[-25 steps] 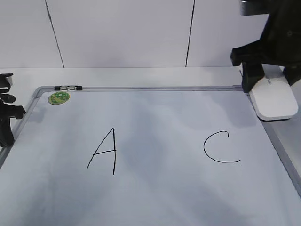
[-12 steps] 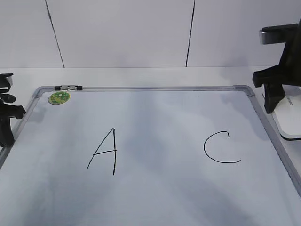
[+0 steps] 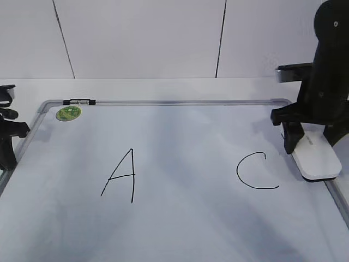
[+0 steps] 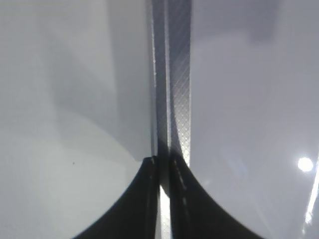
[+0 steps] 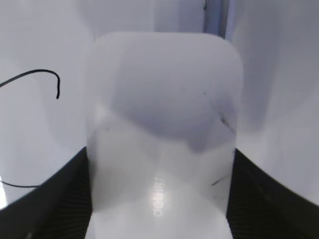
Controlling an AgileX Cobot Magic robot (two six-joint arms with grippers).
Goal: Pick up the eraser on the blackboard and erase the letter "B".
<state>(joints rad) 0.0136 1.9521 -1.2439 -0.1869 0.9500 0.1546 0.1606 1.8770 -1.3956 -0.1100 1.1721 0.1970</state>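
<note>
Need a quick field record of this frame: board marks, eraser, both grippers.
board: blackboard, white surface, grey frame
letters visible: A, C; no B between them
sticker: green sticker, top-left corner
eraser: eraser, white, at the board's right edge beside the C
right gripper: right gripper, jaws shut on the eraser's sides
left gripper: left gripper, jaws closed on the board's left frame

the blackboard point(image 3: 180, 229) flat on the table point(image 3: 163, 87), sticker point(image 3: 68, 113) in its far left corner, letter A point(image 3: 121, 176) left, letter C point(image 3: 255, 171) right, the eraser point(image 3: 315, 158) at the right edge beside C
</note>
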